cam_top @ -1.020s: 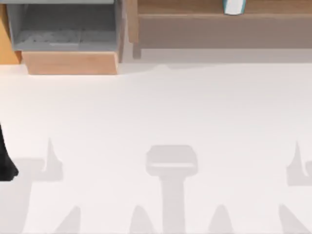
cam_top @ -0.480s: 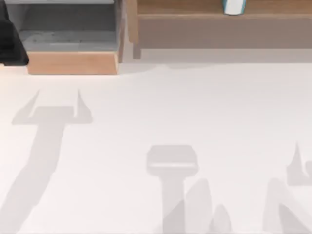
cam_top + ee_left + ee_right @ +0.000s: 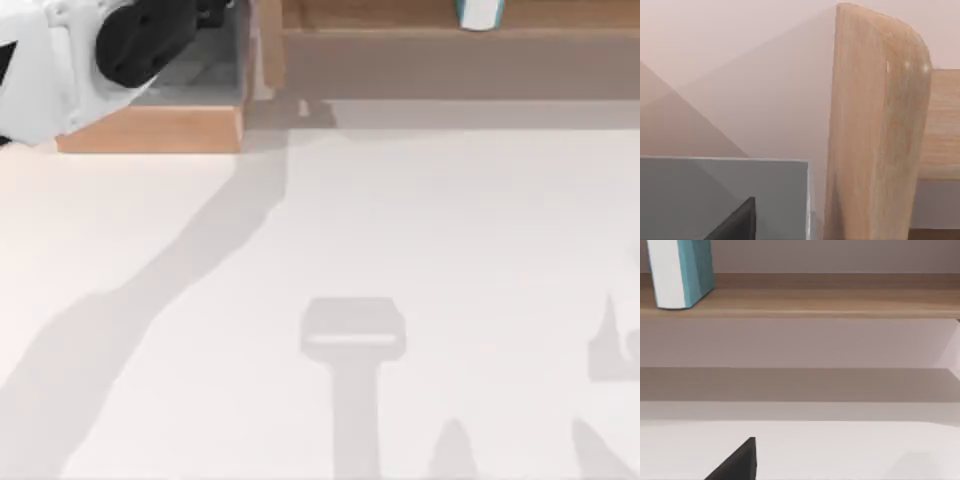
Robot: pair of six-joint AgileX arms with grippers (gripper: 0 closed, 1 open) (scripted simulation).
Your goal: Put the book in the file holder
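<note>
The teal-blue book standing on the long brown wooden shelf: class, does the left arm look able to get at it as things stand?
Probably yes. The left arm sits over the grey file holder at the table's far left, while the teal-blue book stands on the long brown wooden shelf well to the right; the holder's upright wooden side lies between them, but the way over it is clear.

Left arm: white and black body (image 3: 90, 50) at the top-left corner, over the file holder.
File holder (image 3: 150, 128): grey inside, light wood front lip, partly covered by the arm.
Shelf (image 3: 450, 50): long, brown, to the holder's right.
Book (image 3: 480, 14): teal and white, on the shelf.
Surface (image 3: 400, 220): pale, crossed by shadows.
</note>
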